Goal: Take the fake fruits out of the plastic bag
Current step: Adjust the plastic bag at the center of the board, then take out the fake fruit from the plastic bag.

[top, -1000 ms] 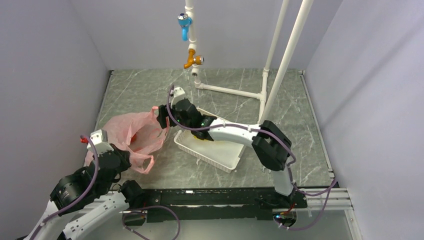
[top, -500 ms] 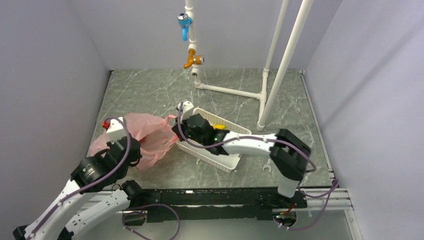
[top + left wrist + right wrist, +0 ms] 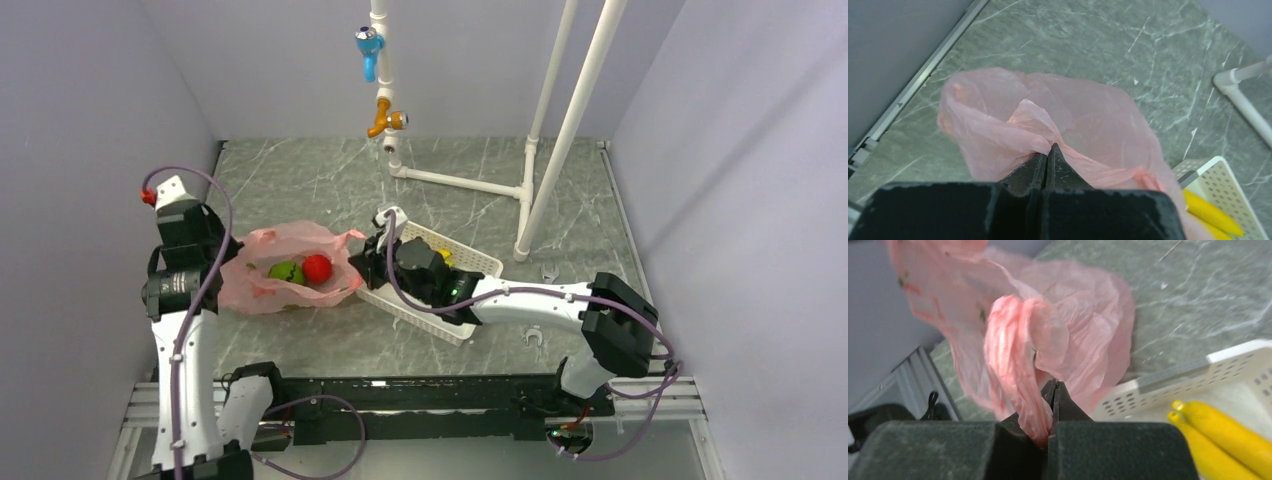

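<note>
The left pincer [image 3: 1047, 150] clenches one edge of the thin translucent pink plastic bag [image 3: 250, 292], the right pincer [image 3: 1053, 387] its opposite handle, likely to stretch the mouth open. Between them, inside, lie the glossy red round fruit [image 3: 317, 267] and glossy green round fruit [image 3: 286, 271]; yellow plastic bananas [image 3: 1218, 437] sit in the white slotted basket [image 3: 1168, 385] beside the right pincer.

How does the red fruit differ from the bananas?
The red fruit is round; the bananas are long and yellow. The red fruit lies inside the open bag, beside a green fruit; the bananas lie in the white basket. Both are brightly coloured.
</note>
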